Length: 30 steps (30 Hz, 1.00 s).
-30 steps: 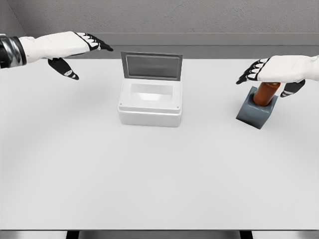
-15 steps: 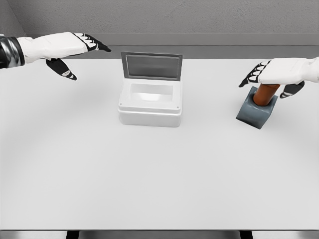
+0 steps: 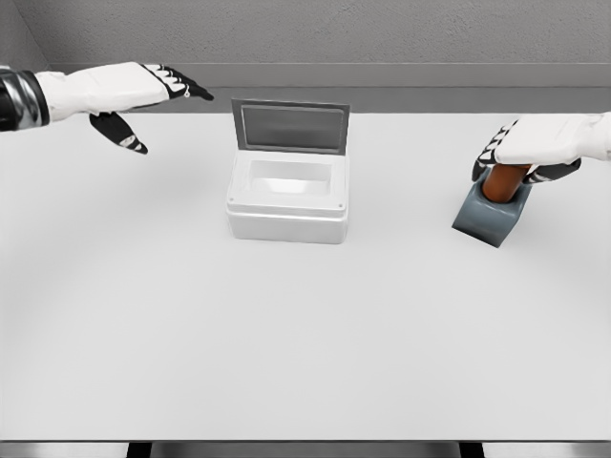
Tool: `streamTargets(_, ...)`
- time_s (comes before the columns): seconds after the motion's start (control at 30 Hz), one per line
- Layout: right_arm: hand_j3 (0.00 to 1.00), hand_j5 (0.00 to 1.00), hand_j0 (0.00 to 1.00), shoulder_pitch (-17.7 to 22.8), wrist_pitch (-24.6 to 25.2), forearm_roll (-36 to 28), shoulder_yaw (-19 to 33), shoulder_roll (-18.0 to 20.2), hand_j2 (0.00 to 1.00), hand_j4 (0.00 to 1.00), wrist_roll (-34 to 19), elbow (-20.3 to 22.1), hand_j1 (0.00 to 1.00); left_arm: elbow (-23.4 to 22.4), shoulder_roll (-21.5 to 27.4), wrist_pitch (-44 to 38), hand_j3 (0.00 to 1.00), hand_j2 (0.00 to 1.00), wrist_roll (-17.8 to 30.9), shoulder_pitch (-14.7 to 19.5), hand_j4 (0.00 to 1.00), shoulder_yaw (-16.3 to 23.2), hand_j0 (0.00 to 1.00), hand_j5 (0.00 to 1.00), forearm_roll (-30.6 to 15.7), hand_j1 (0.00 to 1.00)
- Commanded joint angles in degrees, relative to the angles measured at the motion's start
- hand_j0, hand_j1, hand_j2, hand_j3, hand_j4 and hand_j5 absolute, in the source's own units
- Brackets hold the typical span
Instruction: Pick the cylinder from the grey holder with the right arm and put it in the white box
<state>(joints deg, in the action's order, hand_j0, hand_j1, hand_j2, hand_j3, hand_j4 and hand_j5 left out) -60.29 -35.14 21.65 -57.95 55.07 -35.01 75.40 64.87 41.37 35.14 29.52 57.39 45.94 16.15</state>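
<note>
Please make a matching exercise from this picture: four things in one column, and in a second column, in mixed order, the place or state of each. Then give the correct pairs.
Things:
1. white box
2. cylinder
3. left hand
4. right hand

Places or states:
A. standing in the grey holder
B. over the top of the cylinder
C. lid raised, near the table's middle
D. in the air at the far left, holding nothing

Pairs: 1-C, 2-A, 3-D, 4-B

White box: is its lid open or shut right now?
Open. The white box has its lid standing up at the back edge, and the pale inside shows with nothing visible in it.
</note>
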Motion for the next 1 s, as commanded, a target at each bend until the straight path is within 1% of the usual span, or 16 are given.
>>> streamTargets(0.0,0.60,0.60,0.60,0.00,0.14,-0.20,0.03,0.12,0.60,0.60,0.01,0.01,0.60,0.00,0.12,-0.14,1.00,1.00,0.01,0.00,1.00,-0.07,1.00,1.00,-0.33,1.00)
streamTargets(0.03,0.59,0.59,0.59,-0.09,0.14,-0.20,0.03,0.21,0.59,0.59,0.01,0.01,0.59,0.00,0.03,-0.14,1.00,1.00,0.01,0.00,1.00,-0.15,1.00,1.00,-0.33,1.00)
streamTargets(0.1,0.52,0.52,0.52,-0.44,0.14,-0.20,0.03,0.21,0.52,0.52,0.01,0.01,0.52,0.00,0.12,-0.14,1.00,1.00,0.01,0.09,1.00,-0.24,1.00,1.00,-0.33,1.00)
streamTargets(0.23,0.45,0.45,0.45,-0.44,0.14,-0.12,0.03,0.21,0.45,0.45,0.01,-0.17,0.45,0.09,0.03,-0.14,1.00,1.00,0.01,-0.09,1.00,-0.15,1.00,1.00,-0.41,1.00)
streamTargets(0.6,0.45,0.45,0.45,-1.32,0.14,-0.91,0.82,1.09,0.45,0.45,0.01,0.45,0.45,0.26,0.21,-0.14,1.00,1.00,-0.08,-0.09,1.00,-0.33,1.00,1.00,-0.77,1.00)
streamTargets(0.7,0.45,0.45,0.45,-1.58,0.14,-0.99,2.49,1.09,0.45,0.45,0.01,0.54,0.45,0.17,0.38,-0.14,1.00,1.00,-0.08,-0.18,1.00,-0.33,1.00,1.00,-0.77,1.00)
streamTargets(0.8,0.45,0.45,0.45,-1.67,0.14,-0.99,2.66,0.92,0.45,0.45,0.01,0.62,0.45,0.26,0.56,-0.14,1.00,1.00,-0.08,-0.09,1.00,-0.33,1.00,1.00,-0.85,1.00)
streamTargets(0.9,0.45,0.45,0.45,-1.67,0.14,-1.08,3.37,0.83,0.45,0.45,0.01,3.96,0.45,0.35,0.56,-0.14,1.00,1.00,-0.08,-0.09,1.00,-0.33,1.00,1.00,-0.85,1.00)
streamTargets(0.97,0.45,0.45,0.45,-1.67,0.14,-0.99,3.37,0.48,0.45,0.45,0.01,4.23,0.45,0.35,0.56,-0.14,1.00,1.00,-0.08,0.00,1.00,-0.33,1.00,1.00,-0.77,1.00)
